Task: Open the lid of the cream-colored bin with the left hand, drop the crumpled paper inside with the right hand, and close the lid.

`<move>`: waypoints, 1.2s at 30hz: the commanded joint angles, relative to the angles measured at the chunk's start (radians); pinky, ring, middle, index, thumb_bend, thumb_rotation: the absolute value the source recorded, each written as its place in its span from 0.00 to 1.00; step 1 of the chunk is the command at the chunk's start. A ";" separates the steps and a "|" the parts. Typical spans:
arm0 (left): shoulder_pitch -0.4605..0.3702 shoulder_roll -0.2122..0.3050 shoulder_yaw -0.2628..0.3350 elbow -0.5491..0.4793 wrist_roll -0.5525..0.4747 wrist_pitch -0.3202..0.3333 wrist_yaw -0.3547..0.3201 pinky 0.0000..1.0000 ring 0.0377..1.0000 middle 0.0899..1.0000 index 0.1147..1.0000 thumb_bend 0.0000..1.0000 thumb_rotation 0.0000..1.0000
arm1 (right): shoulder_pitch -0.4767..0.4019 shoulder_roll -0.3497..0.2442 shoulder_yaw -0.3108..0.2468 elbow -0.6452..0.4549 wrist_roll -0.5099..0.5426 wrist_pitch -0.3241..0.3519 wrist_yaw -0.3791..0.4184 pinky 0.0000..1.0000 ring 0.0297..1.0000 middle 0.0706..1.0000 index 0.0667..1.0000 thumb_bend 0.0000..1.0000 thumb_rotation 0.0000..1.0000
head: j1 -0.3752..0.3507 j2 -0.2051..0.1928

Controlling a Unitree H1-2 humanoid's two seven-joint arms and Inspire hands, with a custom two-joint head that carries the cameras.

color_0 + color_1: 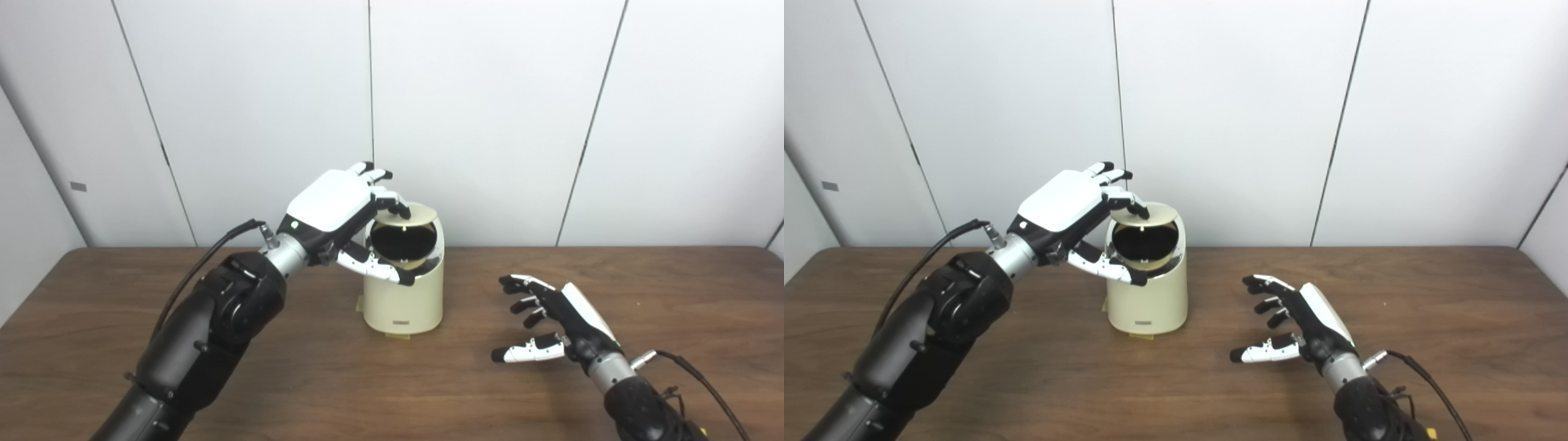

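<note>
Holding the lid [411, 214] up, left hand [343, 214]; right hand [551, 321] empty, spread.

Left hand [343, 211] props lid [411, 214] up; bin [404, 300] open

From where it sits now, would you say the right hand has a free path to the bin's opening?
Probably yes: the left hand holds the lid up, the opening faces forward, and bare table lies between it and the open right hand.

Cream-colored bin [404, 303] upright on the wooden table [643, 318] near its far edge, round lid [416, 214] tipped up and back, dark interior exposed
</note>
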 commanded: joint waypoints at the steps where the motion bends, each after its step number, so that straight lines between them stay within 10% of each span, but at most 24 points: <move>1: -0.023 0.015 0.005 -0.032 0.018 -0.017 0.019 1.00 0.92 0.69 0.69 0.97 0.70 | -0.032 -0.006 -0.006 -0.037 -0.001 0.004 -0.004 0.56 0.69 0.79 0.81 0.90 0.18 | -0.001 0.004; 30: 0.020 0.024 -0.154 0.021 0.265 -0.021 -0.065 1.00 0.90 0.68 0.67 1.00 0.69 | -0.011 0.000 -0.006 -0.066 -0.005 0.019 -0.012 0.54 0.68 0.80 0.80 0.89 0.20 | -0.015 0.028; 36: 0.038 0.022 -0.106 -0.008 0.215 -0.027 -0.001 1.00 0.89 0.68 0.67 1.00 0.74 | -0.004 -0.003 -0.011 -0.074 -0.007 0.020 -0.015 0.53 0.67 0.79 0.79 0.89 0.18 | -0.013 0.030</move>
